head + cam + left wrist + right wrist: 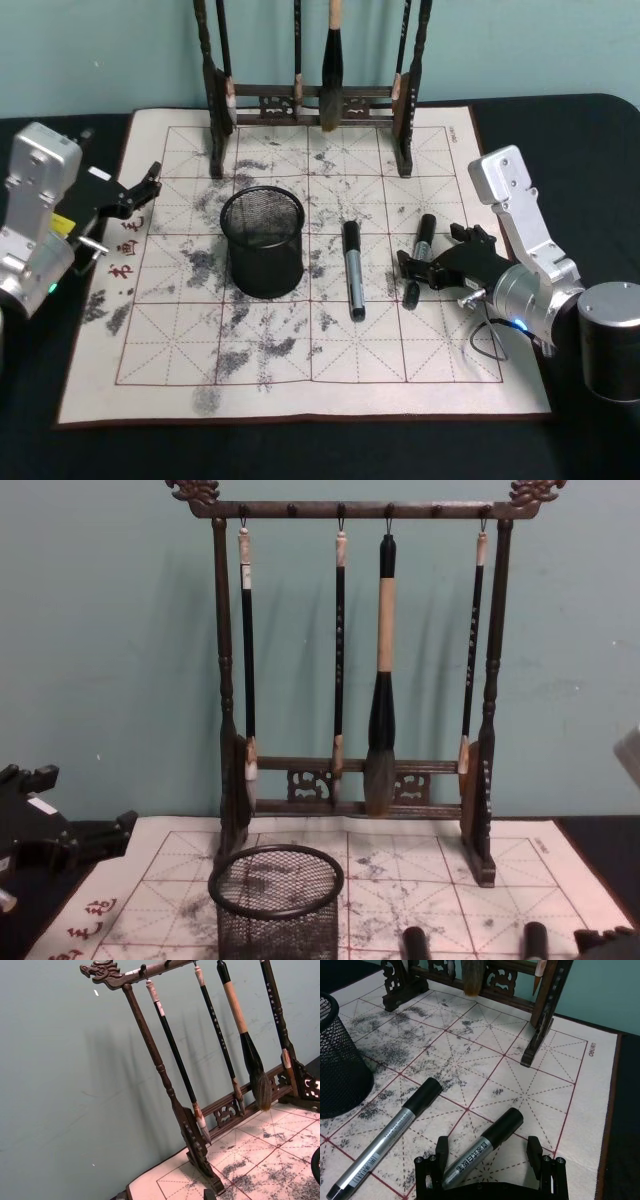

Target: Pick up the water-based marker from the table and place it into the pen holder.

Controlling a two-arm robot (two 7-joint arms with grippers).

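Note:
Two black-capped, silver-barrelled markers lie on the ink-stained mat (480, 330). One marker (352, 270) (390, 1135) rests near the middle. The other marker (420, 255) (485, 1147) lies to its right, between the fingers of my right gripper (428, 250) (487, 1152). That gripper is open and low over the mat, one finger on each side of the barrel without touching it. The black mesh pen holder (265, 260) (340, 1070) (278, 910) stands left of both markers. My left gripper (140, 190) is open at the mat's left edge.
The tall carved wooden brush rack (310, 100) (350, 800) (200, 1145) with hanging brushes stands along the mat's far edge. Black tabletop (560, 120) surrounds the mat. Red characters are printed on the mat's left margin (125, 245).

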